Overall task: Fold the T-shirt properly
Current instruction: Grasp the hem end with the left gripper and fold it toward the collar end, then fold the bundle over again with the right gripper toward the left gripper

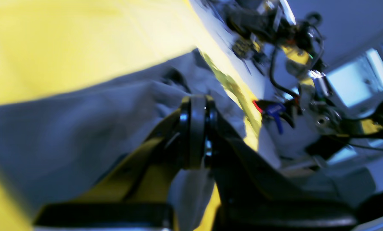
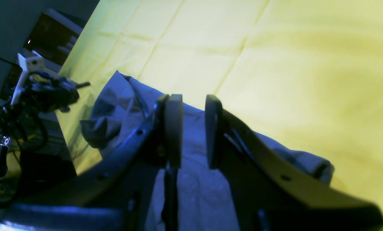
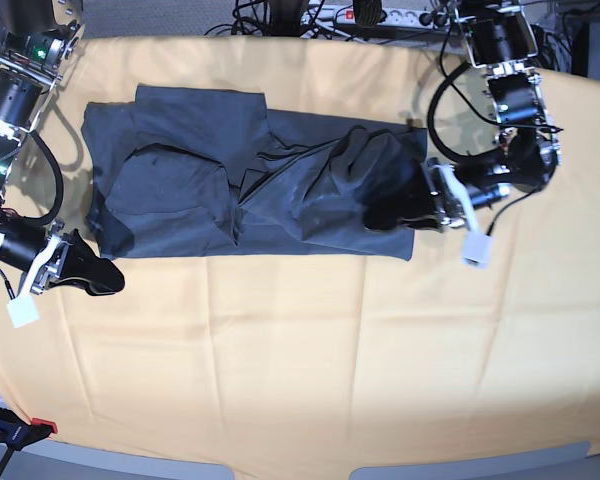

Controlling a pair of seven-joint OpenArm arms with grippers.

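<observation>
Left gripper: jaws closed, pinching a raised fold of the T-shirt at its edge. Right gripper: jaws narrowly parted, empty, just off the shirt's opposite corner. The shirt lies rumpled across the far half of the yellow-orange table cloth. Only the right wrist view shows the gap between the fingers; cables trail behind the left arm.

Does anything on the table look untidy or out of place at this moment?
Yes. The T-shirt is not lying flat: a bunched ridge of cloth rises near its middle and toward the left tool, which is shut on the T-shirt. The yellow table cloth looks creased, but nothing seems spilled or damaged.
</observation>
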